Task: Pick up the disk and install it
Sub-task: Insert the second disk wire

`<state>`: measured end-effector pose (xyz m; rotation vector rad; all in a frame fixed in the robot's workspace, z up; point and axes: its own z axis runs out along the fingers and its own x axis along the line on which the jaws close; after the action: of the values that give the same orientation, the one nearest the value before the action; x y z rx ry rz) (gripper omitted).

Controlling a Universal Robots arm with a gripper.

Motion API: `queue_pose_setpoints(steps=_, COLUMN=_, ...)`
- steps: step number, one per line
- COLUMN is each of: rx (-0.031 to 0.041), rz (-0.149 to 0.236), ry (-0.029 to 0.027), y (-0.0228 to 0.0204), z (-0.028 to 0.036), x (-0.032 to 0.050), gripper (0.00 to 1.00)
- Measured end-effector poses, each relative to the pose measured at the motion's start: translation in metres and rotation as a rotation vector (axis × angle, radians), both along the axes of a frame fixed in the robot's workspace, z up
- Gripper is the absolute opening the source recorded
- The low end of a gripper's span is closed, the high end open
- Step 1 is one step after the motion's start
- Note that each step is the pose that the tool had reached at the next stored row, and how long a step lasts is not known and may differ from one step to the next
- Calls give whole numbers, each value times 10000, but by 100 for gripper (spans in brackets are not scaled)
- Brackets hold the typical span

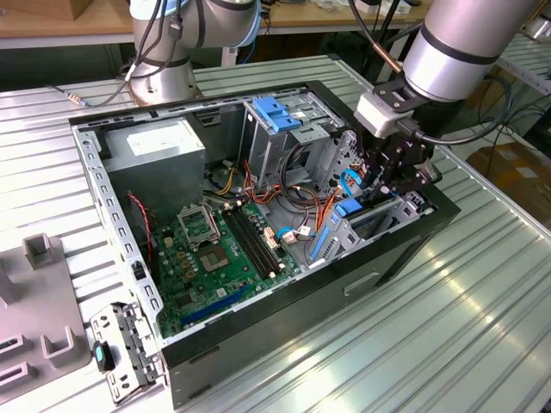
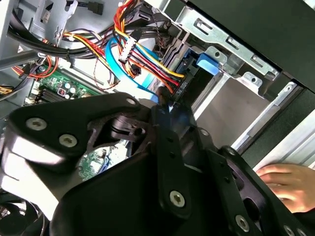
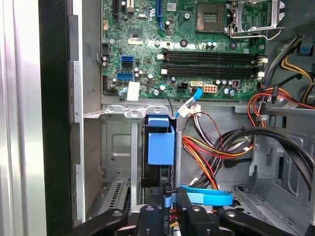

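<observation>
Reaching into the open computer case [image 1: 392,258] on the ribbed metal table [image 1: 465,335], my gripper [image 1: 386,191] [image 3: 170,209] hung over the drive bay at the corner on the exterior view's right. It was slightly open.

The case held a green motherboard [image 1: 215,258], a grey power-supply box [image 1: 164,148] in the far corner, a blue latch plate [image 1: 275,112] on its metal cage, and bundles of red, yellow and black wires [image 3: 216,152].

The disk [image 3: 160,142] [image 1: 349,209] stood on edge inside that bay, just beside my gripper, its blue rail end facing the first wrist view. A flat blue cable [image 3: 206,198] lay just beside it.

The second wrist view showed a person's hand [image 2: 285,184] resting on the table outside the case wall.

The power-supply box carried a white sticker, and a small white label [image 3: 133,91] sat on the motherboard; I could read no print on either.
</observation>
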<state>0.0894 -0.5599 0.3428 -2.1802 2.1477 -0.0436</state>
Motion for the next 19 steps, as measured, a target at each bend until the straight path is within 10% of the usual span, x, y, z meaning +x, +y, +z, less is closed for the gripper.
queue_pose_setpoints(steps=14, rx=-28, rz=2, ry=1, y=0, z=139, x=0, gripper=29)
queue_pose_setpoints(steps=19, rx=-34, rz=2, ry=1, y=1, z=139, x=0, gripper=15)
